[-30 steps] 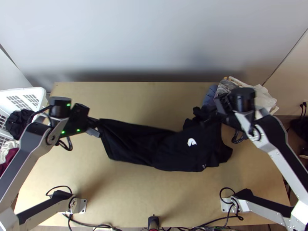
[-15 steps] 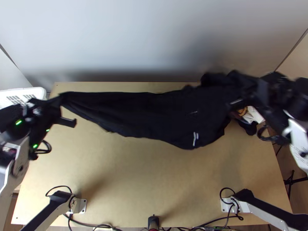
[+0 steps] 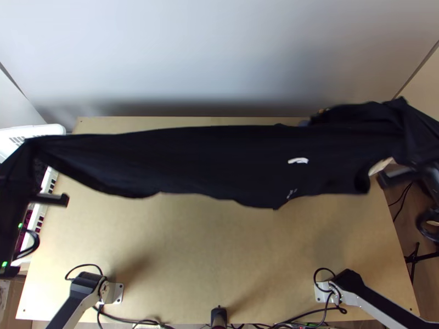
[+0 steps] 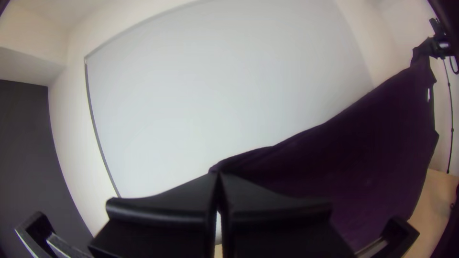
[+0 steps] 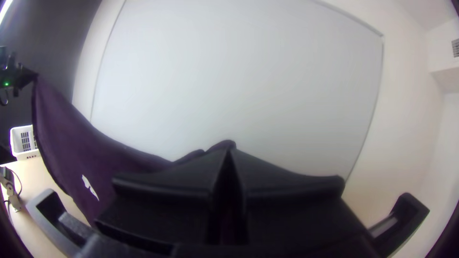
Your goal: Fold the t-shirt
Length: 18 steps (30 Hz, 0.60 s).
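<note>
In the top view my left gripper (image 3: 26, 143) is at the far left and my right gripper (image 3: 405, 105) at the far right. Between them the black t-shirt (image 3: 219, 159) hangs stretched in a long band above the table, white prints facing up and its right part bunched. The left wrist view has the left gripper (image 4: 218, 176) shut on one end of the t-shirt (image 4: 354, 162). In the right wrist view the right gripper (image 5: 229, 152) is shut on the other end of the t-shirt (image 5: 86, 148), which looks purplish there and sags between the grippers.
A white basket (image 3: 46, 130) with clothes stands beyond the table's left edge. The cloth partly covers other garments (image 3: 380, 166) at the back right. Bare wood of the table (image 3: 219, 252) lies in front of the cloth; cables run along the near edge.
Both grippers have moved outward, away from each other, with the t-shirt between them. It has gone from lying partly bunched low over the table to a raised, stretched band.
</note>
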{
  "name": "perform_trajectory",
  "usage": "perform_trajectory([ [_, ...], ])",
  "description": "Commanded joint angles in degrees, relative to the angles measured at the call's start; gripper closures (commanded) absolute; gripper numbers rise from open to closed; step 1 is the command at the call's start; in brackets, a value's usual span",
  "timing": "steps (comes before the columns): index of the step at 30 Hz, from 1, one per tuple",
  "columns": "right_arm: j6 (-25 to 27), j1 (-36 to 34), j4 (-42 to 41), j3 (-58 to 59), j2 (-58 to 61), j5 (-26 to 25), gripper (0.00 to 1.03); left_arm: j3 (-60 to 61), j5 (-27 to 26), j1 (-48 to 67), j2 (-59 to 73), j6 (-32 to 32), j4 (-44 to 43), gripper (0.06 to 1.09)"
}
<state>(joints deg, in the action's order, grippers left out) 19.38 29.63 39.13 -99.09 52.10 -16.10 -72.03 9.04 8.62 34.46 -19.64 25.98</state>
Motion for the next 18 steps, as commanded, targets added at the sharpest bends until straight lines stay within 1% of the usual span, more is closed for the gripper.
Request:
perform_trajectory([
  [1, 1.2, 0.3, 1.7, -3.0, -3.8, -0.4, 1.00, 0.6, -0.3, 0.3, -5.9, -3.7, 1.3, 1.05],
  [4, 0.8, 0.3, 3.8, -5.9, -4.0, 0.3, 1.00, 1.0, -0.9, 0.3, -7.7, -6.2, 1.2, 1.05],
  [5, 0.6, 0.3, 4.5, -6.9, -4.0, 0.5, 1.00, 0.8, -1.8, 0.3, -8.1, -7.3, 1.2, 1.05],
  [7, -1.1, 0.3, 6.9, -8.8, -4.0, 1.2, 1.00, -0.2, -3.1, 0.3, -8.4, -8.4, 1.4, 1.05],
  [11, -4.6, 0.3, 12.1, -9.0, -5.4, 3.6, 1.00, -2.2, -3.3, 0.3, -8.2, -11.0, 2.7, 1.05],
  [13, -5.6, 0.3, 14.0, -8.9, -6.2, 4.7, 1.00, -2.6, -3.3, 0.3, -8.3, -12.4, 2.9, 1.05],
  [18, -8.5, 0.3, 17.5, -8.4, -7.4, 6.4, 1.00, -3.9, -3.3, -1.0, -8.7, -12.9, 4.2, 1.05],
])
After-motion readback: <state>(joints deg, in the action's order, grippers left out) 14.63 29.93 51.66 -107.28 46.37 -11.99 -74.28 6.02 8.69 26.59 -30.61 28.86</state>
